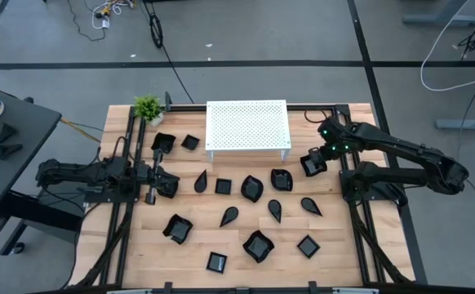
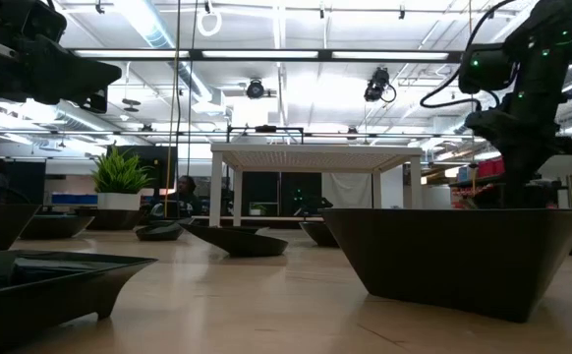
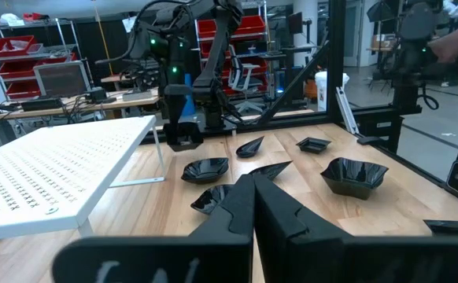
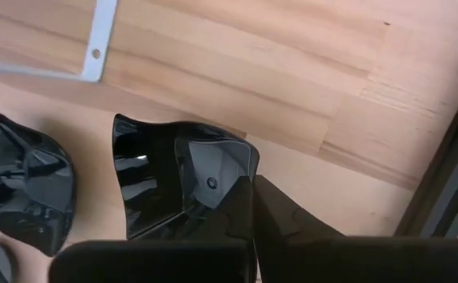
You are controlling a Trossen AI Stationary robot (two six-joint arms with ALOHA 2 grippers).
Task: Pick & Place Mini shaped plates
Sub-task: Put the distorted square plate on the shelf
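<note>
Several mini shaped plates, small glossy black dishes, lie spread over the wooden table [image 1: 139, 245], among them a teardrop one [image 1: 274, 210] and a square one [image 1: 308, 246]. My right gripper [image 1: 314, 160] hangs just off the right end of the white perforated stand [image 1: 247, 126], pointing steeply down and shut on one squarish plate [image 4: 174, 177]. This plate also shows in the left wrist view [image 3: 183, 140]. My left gripper [image 1: 173, 185] waits level at the table's left side, shut [image 3: 253, 189] and touching nothing. My right gripper pinches the plate's side wall at its rim [image 4: 241, 167], near a corner. One finger is inside the dish and one outside. The fingers come from above, pointing steeply down. The plate hangs tilted below them, clear of the table.
The stand rests on thin white legs [image 3: 160, 157] at the table's far middle. A small green potted plant [image 1: 148, 108] sits at the far left corner. Two more plates [image 1: 190, 142] lie left of the stand. Black frame rails [image 1: 356, 204] run along both table sides.
</note>
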